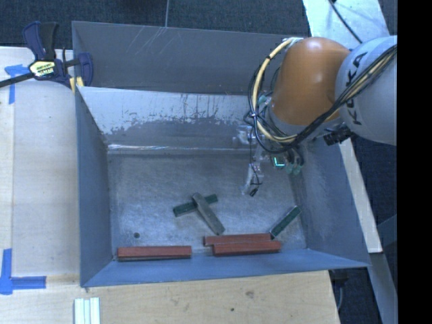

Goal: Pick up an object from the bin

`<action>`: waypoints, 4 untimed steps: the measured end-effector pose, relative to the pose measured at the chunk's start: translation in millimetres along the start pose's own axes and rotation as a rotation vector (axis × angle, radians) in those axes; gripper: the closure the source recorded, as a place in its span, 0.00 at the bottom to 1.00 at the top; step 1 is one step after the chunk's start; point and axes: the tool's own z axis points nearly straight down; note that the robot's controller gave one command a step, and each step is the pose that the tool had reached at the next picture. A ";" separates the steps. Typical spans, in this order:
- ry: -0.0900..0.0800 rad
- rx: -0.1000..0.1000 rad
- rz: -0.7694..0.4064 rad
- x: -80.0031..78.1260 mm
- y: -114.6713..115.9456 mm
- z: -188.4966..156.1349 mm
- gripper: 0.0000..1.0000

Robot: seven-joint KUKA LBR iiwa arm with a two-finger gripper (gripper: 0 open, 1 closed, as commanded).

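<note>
Evidently the approach step is in hand: the pincer [254, 183] hangs over the right half of the bin [169, 113], above bare floor, and I judge that no thing has been picked yet. Nearest to it are a green bar [182, 209] crossed by a grey bar [206, 212] toward the middle, and a dark green stick [285, 221] lying aslant near the right wall. Three red-brown bars [154, 252] [244, 244] lie along the near wall. The next move likely calls for shifting over one of these and lowering square to it. Whether the pincer is released or clenched I cannot tell. The orange cover [307, 79] and its cables hide the wrist.
</note>
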 end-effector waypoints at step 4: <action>-0.010 0.000 -0.011 78.9 27.0 90.8 1.00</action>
